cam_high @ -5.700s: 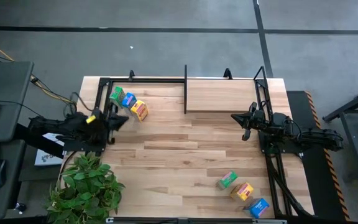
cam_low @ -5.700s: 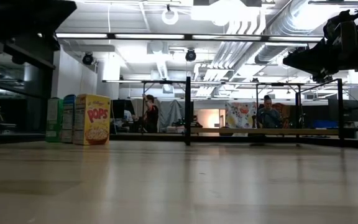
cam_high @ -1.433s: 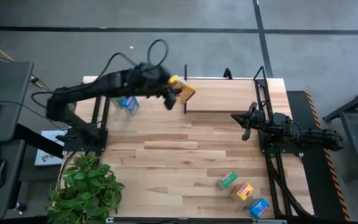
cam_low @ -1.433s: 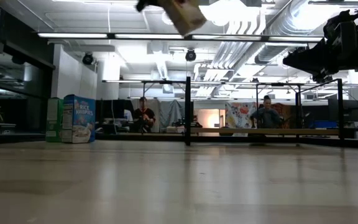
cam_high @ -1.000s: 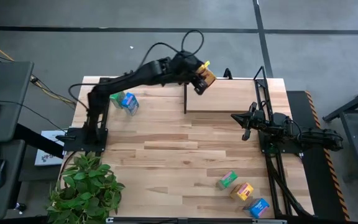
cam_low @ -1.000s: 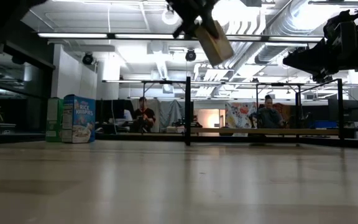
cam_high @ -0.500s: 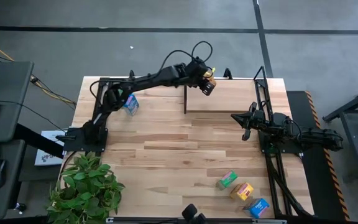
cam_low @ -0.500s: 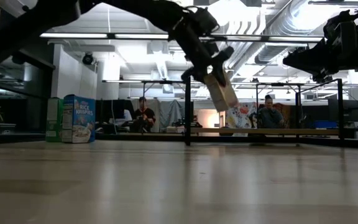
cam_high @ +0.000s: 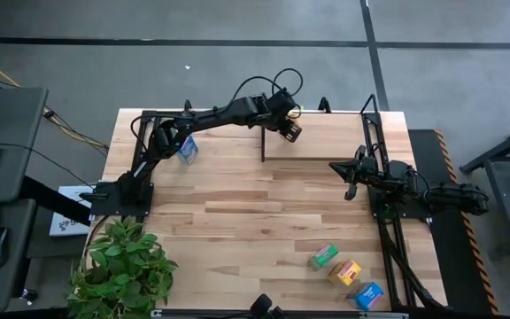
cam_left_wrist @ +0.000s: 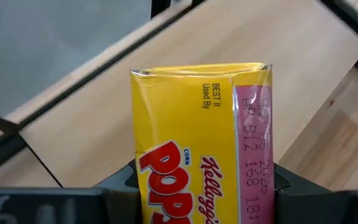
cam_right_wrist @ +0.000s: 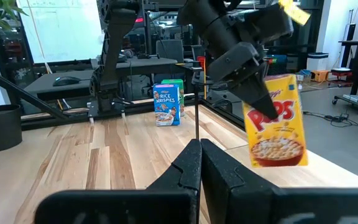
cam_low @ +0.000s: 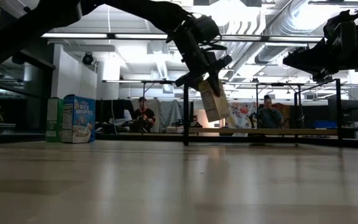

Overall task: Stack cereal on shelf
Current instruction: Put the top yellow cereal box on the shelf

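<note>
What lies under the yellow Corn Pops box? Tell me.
The left claw holds the Corn Pops box tilted above the shelf's light wooden board. The patch directly beneath the box is hidden.

The box [cam_right_wrist: 275,121] in my left gripper [cam_high: 289,129] was yellow with red lettering; the box [cam_right_wrist: 166,104] standing behind was blue, the tabletop [cam_high: 255,213] pale striped wood, the shelf frame [cam_high: 264,133] black.
</note>
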You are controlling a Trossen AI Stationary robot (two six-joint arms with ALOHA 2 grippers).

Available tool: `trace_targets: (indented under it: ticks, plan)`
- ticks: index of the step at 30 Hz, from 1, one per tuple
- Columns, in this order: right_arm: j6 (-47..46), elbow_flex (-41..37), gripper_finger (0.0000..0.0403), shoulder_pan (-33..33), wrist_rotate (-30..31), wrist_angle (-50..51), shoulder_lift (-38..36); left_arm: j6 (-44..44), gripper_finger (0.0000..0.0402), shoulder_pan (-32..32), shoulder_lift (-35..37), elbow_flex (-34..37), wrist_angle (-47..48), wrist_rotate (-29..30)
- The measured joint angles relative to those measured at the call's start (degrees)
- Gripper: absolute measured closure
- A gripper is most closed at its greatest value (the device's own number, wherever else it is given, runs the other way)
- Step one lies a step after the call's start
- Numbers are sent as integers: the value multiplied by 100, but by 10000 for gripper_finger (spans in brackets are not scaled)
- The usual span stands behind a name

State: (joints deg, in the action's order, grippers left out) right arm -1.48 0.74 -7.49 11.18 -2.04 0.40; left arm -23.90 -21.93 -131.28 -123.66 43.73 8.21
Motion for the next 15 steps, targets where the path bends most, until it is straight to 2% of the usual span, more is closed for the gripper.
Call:
trace_targets:
  ticks: [6,15]
  plan:
    - [0,1,402,0,0,0,0,-148,254,-31,0,2,198,115]
    - [-1,1,402,0,0,2,0,201,254,-39,0,2,322,138]
